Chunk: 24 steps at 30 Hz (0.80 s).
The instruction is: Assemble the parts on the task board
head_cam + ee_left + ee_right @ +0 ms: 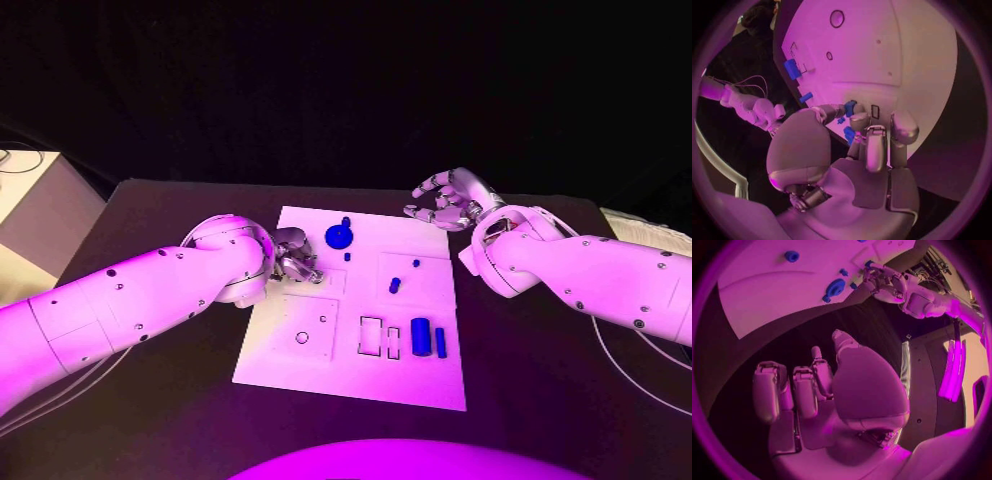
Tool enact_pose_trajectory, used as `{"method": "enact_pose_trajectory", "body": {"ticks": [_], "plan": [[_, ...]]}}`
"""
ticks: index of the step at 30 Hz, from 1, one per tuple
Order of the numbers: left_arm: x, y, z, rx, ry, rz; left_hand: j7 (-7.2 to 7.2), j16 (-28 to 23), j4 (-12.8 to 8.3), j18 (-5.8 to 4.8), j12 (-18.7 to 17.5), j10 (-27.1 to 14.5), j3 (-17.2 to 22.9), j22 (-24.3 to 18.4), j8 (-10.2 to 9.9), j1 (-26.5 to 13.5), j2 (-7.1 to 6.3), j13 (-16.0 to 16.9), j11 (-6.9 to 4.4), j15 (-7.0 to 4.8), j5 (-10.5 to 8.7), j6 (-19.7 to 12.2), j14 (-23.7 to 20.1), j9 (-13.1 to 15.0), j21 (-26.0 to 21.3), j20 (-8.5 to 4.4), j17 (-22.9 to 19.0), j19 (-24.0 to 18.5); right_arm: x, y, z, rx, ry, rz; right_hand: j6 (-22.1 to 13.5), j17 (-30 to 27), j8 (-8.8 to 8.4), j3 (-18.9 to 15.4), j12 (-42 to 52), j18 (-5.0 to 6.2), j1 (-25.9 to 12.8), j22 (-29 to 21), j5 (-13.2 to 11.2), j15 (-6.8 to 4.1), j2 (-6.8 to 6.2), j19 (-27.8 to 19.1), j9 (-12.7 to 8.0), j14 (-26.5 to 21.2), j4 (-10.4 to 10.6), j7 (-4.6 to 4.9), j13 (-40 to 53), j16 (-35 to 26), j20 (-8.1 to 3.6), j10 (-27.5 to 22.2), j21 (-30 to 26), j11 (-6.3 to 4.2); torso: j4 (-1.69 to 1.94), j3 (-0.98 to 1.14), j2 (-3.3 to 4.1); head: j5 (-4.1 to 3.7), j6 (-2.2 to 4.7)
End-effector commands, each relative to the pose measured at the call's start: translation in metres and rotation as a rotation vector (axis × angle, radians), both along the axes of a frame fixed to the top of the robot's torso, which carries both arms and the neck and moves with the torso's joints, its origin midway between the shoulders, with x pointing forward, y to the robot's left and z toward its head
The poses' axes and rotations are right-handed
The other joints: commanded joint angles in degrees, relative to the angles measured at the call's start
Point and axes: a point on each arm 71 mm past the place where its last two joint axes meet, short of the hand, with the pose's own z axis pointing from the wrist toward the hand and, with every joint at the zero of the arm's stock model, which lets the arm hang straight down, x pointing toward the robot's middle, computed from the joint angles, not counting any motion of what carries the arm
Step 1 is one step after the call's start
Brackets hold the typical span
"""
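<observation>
Fingers of left hand (857,150) pinch a blue part (850,107); right hand (451,200) hangs released.

A black table (173,400) carries everything here. Flat on its middle lies a white board (346,375), long side running away from the robot. Small blue pieces (421,335) rest on the board, and beside them are several outlined slots (371,336).
</observation>
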Motion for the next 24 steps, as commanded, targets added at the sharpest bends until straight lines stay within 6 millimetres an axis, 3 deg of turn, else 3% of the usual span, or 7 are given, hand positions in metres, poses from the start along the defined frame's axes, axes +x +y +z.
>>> {"method": "enact_pose_trajectory", "body": {"ticks": [1, 12, 24], "plan": [[-0.0025, -0.0049, -0.0041, -0.003, 0.03, -0.019, -2.32, 0.3, -10.2, -0.8, 0.2, 0.2, 10.0, 0.1, 0.3, -0.4, 0.14, -0.1, -0.01, -0.34, -0.19, 2.5, 5.4, 0.3, 0.3, -0.24, 13.0, 0.4, -0.0004, 0.0008, 0.0002, -0.004, -0.006, 0.009, -0.2, 11.6, -0.02, 0.3, 0.1, 0.43, -0.4, 8.5, 0.3, 0.31, 0.05, 2.8, -0.1, 5.0, 0.1, -0.05, 2.9, -0.3, 0.37, -0.4, -0.2, -0.12, 0.03, -0.01, -0.03, -0.04, -0.03], [0.0004, -0.0049, -0.0059, 0.0, 0.027, -0.01, -2.48, 0.3, -9.8, -0.82, 0.1, 0.4, 9.2, 0.1, 0.6, -0.9, 0.33, -0.1, -0.14, -0.47, -0.46, 2.4, 5.4, 0.9, 0.2, -0.37, 13.0, 0.4, -0.0006, 0.0009, -0.0006, -0.003, -0.004, 0.009, -0.2, 11.6, -0.02, 0.3, 0.1, 0.43, -0.5, 8.5, 0.4, 0.31, 0.1, 2.8, -0.1, 5.0, 0.1, -0.05, 2.9, -0.3, 0.36, -0.3, -0.2, -0.11, 0.02, -0.01, -0.03, -0.03, -0.13], [-0.0005, -0.0039, -0.0075, 0.014, 0.046, -0.024, -2.86, 0.2, -8.6, -0.84, -0.1, 0.3, 4.8, 0.0, 0.3, -2.1, -0.45, -0.3, -0.38, -0.67, -0.99, 2.1, 5.4, 2.1, -0.1, -0.61, 12.9, 0.5, -0.001, -0.0001, -0.0014, -0.003, -0.002, 0.008, -0.2, 11.6, -0.02, 0.3, 0.1, 0.43, -0.5, 8.5, 0.4, 0.31, 0.1, 2.8, -0.1, 5.0, 0.1, -0.05, 2.9, -0.3, 0.36, -0.3, -0.2, -0.11, 0.02, -0.03, -0.05, -0.1, -0.27]]}}
